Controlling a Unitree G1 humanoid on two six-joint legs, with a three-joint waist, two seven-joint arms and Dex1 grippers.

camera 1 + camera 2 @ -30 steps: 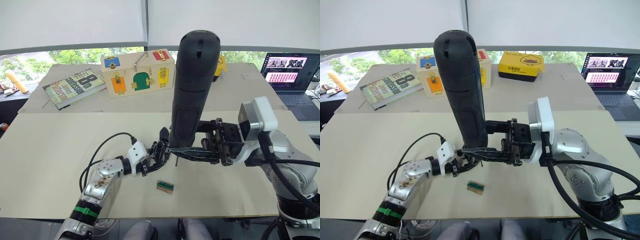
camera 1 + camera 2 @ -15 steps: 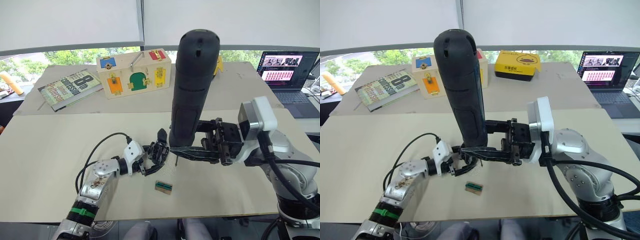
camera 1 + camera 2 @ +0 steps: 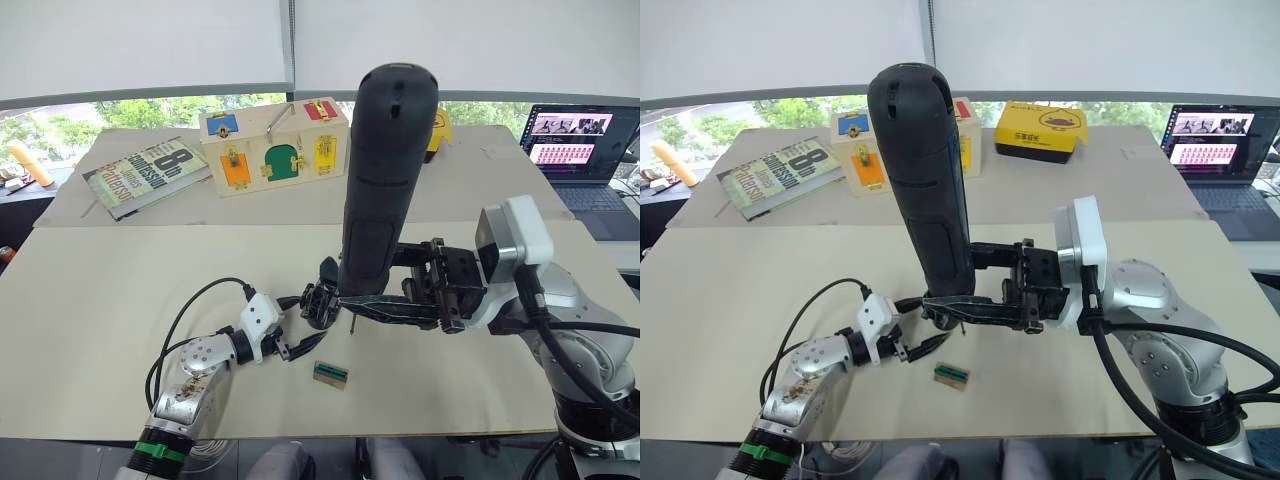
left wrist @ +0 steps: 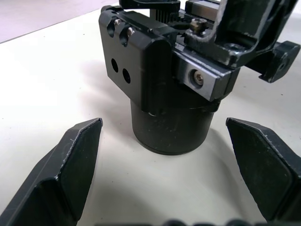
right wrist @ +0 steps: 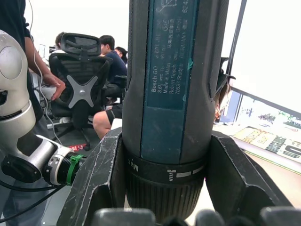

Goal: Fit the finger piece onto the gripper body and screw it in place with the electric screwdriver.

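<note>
Clamping the screwdriver [image 3: 385,190] upright, bit down over the gripper body [image 3: 320,300] for screwing, the right pincer [image 3: 395,308] works while the left pincer [image 3: 290,345] gapes empty beside it.

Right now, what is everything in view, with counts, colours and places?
electric screwdriver: one, black, upright over the near table's middle, clamped in the right end effector.
gripper body: one, black, standing on the table just left of the screwdriver's bit.
green-and-tan rectangle: one, flat on the near table.
wooden latch box: one, coloured doors, far table.
book: one, far left.
yellow box: one, far table.
laptop: one, open, far right.
seated people: background, right wrist view.
left end effector: open, apart from the gripper body.
right end effector: partly open.
</note>
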